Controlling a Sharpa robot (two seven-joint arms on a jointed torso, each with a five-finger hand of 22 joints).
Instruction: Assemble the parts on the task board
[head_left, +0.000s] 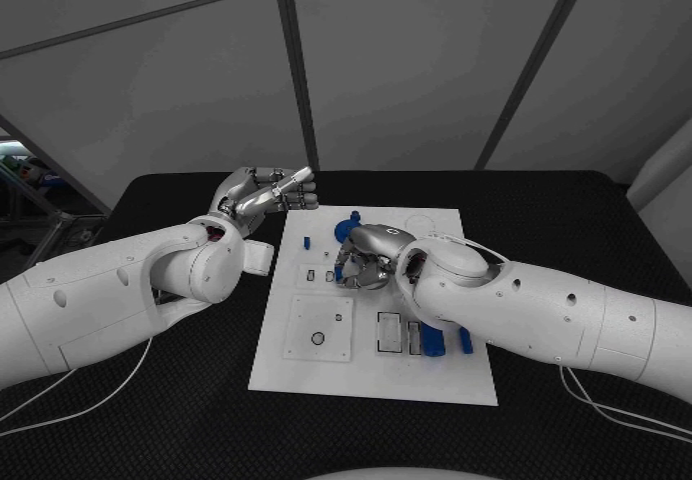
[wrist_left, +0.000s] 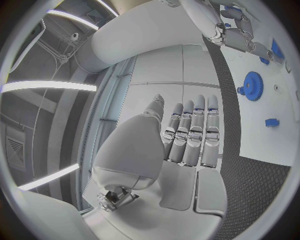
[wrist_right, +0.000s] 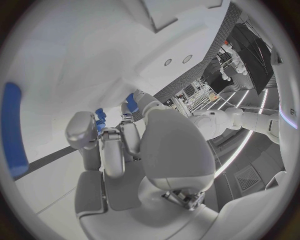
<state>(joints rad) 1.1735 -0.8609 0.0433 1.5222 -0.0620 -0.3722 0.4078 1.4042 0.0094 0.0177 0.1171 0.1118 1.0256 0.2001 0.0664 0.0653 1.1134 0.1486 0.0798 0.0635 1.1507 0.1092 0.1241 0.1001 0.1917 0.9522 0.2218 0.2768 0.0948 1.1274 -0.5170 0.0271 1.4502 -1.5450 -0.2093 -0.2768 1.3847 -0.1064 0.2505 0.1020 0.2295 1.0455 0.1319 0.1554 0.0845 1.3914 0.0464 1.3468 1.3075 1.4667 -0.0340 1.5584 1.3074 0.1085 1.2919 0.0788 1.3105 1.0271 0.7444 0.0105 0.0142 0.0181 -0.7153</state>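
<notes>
The white task board lies in the middle of the black table. My right hand hovers low over its far middle, fingers curled down. In the right wrist view the thumb and a finger pinch a small blue part, and another blue part sits just beyond the fingers. A blue gear and a small blue piece lie on the board's far left. My left hand is raised by the board's far left corner, fingers straight and holding nothing.
Two blue pegs lie on the board under my right forearm, beside rectangular slots. A square plate with a round hole sits on the board's near left. A long blue piece lies on the board. Black table surrounds the board.
</notes>
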